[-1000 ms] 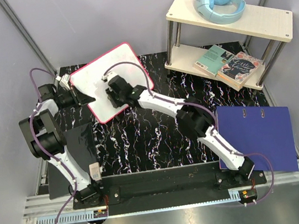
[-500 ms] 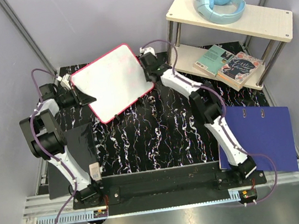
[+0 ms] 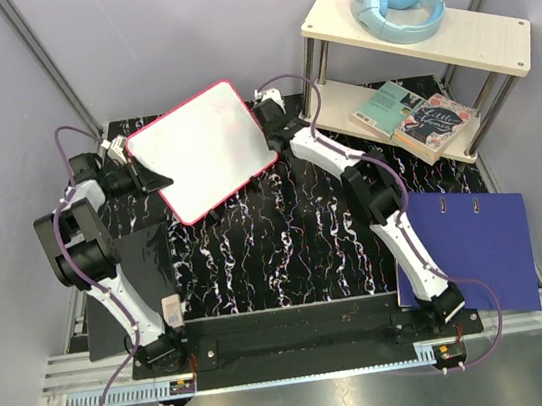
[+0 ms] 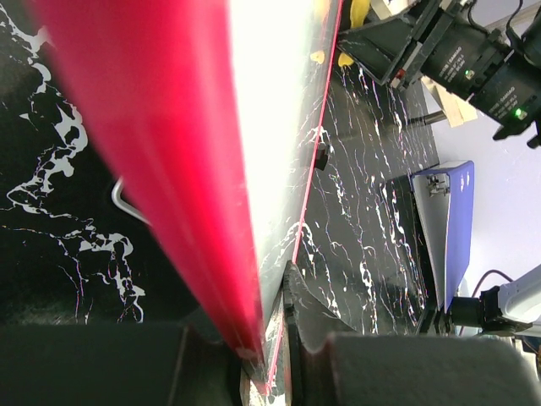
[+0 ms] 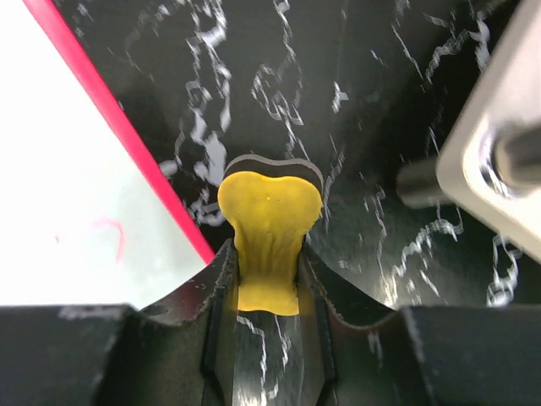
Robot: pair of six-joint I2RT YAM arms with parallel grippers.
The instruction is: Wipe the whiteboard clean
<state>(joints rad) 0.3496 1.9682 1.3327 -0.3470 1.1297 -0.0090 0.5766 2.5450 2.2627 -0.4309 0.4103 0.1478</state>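
The whiteboard (image 3: 201,150) is white with a red-pink rim and stands tilted at the back left of the black marbled table (image 3: 278,252). My left gripper (image 3: 151,177) is shut on its left edge; in the left wrist view the rim (image 4: 194,186) runs blurred between the jaws. My right gripper (image 3: 266,113) sits just off the board's right edge, shut on a yellow foam eraser (image 5: 269,233). The eraser hangs over the table beside the red rim (image 5: 127,135). A faint red mark (image 5: 106,230) shows on the board's white face.
A two-tier wooden shelf (image 3: 411,52) stands at the back right with a light blue headset (image 3: 397,1) on top and books (image 3: 415,114) below. A blue folder (image 3: 468,241) lies at the right. A black flat panel (image 3: 136,283) lies at the left.
My right gripper swept from the board's middle rightward off its right edge with the eraser, then stayed near there. The left gripper and board held still.
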